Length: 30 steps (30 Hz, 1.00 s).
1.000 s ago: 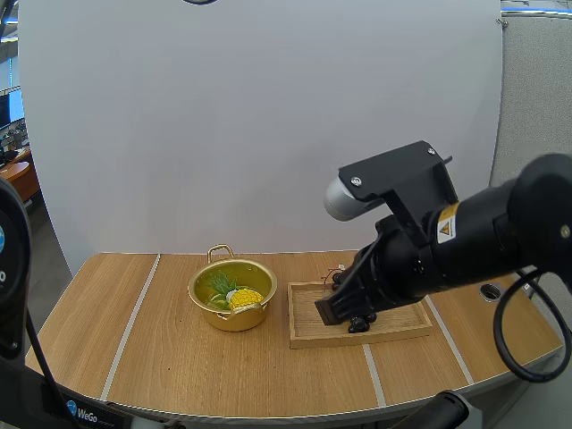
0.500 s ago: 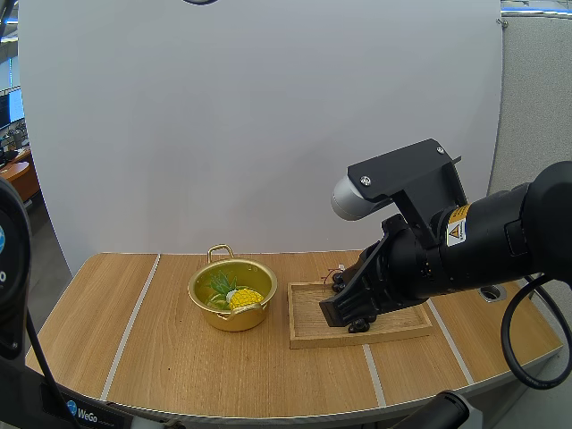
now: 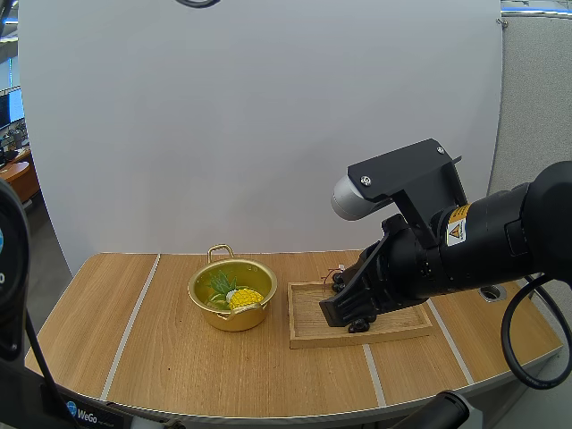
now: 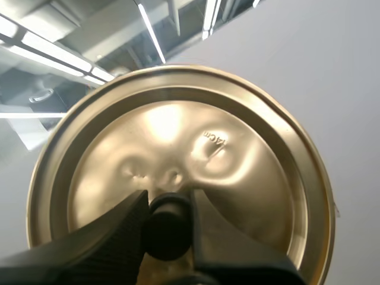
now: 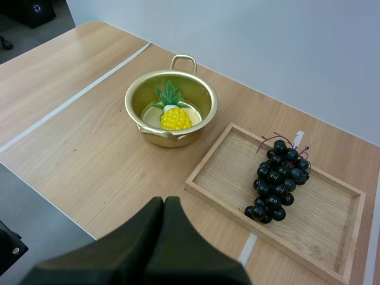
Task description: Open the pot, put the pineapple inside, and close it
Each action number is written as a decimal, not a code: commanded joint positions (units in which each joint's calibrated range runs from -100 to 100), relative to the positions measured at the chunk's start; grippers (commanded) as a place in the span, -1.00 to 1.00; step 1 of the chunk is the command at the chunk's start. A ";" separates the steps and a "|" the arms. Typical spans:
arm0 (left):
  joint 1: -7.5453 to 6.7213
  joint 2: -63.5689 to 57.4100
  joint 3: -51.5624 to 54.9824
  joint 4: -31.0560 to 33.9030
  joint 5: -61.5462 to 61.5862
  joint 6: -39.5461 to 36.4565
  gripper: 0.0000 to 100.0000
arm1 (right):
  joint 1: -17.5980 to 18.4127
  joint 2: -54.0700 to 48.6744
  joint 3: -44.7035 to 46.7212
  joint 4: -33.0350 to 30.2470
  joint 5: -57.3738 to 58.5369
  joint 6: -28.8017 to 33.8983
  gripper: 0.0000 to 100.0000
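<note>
- Found pot (image 3: 228,320) standing uncovered on bench (image 3: 170,357), toward the left, with one loop handle on its far side and one on its near side.
- Noted pineapple (image 3: 243,298) lying inside pot, yellow body toward near side, green leaves toward far side.
- Found lid (image 4: 178,148) off pot and held up by left gripper (image 4: 168,205).
- Recorded left gripper's two ribbed fingers standing either side of black knob (image 4: 169,231) at lid's centre, tips pinching it; grip confined to knob, brass face of lid untouched by fingers.
- Found right gripper (image 5: 164,203) with fingers pressed together as one dark wedge, nothing between them.
- Placed right gripper, by high view, over near left part of wooden tray (image 3: 308,313); contact with tray surface not determinable.
- Noted tray lying flat on bench to right of pot, a strip of bare bench between the two.
- Noted bunch of grapes (image 5: 278,178) lying in tray about mid-way along it, stem end toward far side, stems reaching over tray's far rim, lowest grapes at its near rim.
- Confirmed, by right wrist view, pot and pineapple well apart from right gripper, which points toward bench near tray's near left corner.
</note>
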 commanded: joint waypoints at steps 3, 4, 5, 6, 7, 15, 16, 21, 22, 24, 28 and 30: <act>-0.06 -0.55 -0.27 0.47 10.71 -0.14 -1.00 | -0.19 -1.73 3.99 0.43 0.00 0.07 -1.00; -0.06 -0.55 -0.27 0.47 11.74 -0.14 -1.00 | -0.19 -2.62 4.54 0.43 0.00 -0.01 -1.00; -0.06 -0.55 -0.27 0.47 12.65 -0.14 -1.00 | -0.26 -3.46 4.86 0.43 0.00 -0.01 -1.00; -0.06 -0.55 -0.27 0.47 13.54 -0.14 -1.00 | -0.24 -4.06 4.92 0.43 0.00 -0.01 -1.00; -0.06 -0.55 -0.27 0.47 13.67 -0.14 -1.00 | -0.50 -4.64 4.92 0.32 0.00 -0.01 -1.00; -0.06 -0.55 0.12 0.47 13.67 0.39 -1.00 | -1.58 -6.30 4.92 1.77 0.00 -0.33 -1.00; -0.06 -0.55 0.50 0.47 13.67 0.39 -1.00 | -1.58 -6.30 4.92 1.77 0.00 -0.33 -1.00; -0.06 -0.55 4.46 -0.33 13.67 1.04 -1.00 | -1.58 -6.30 4.92 1.77 0.00 -0.31 -1.00; -0.06 -0.55 5.71 -0.63 13.67 1.14 -1.00 | -1.58 -6.30 4.92 1.77 0.00 -0.31 -1.00; -0.06 -0.55 8.17 -0.96 13.67 2.03 -1.00 | -1.58 -6.30 4.92 1.77 0.00 -0.31 -1.00; -0.06 -0.55 14.08 -1.60 13.67 3.57 -1.00 | -1.58 -6.30 4.92 1.77 0.00 -0.31 -1.00; -0.06 -0.55 17.51 -1.60 13.67 4.39 -1.00 | -1.58 -6.30 4.92 1.77 0.00 -0.31 -1.00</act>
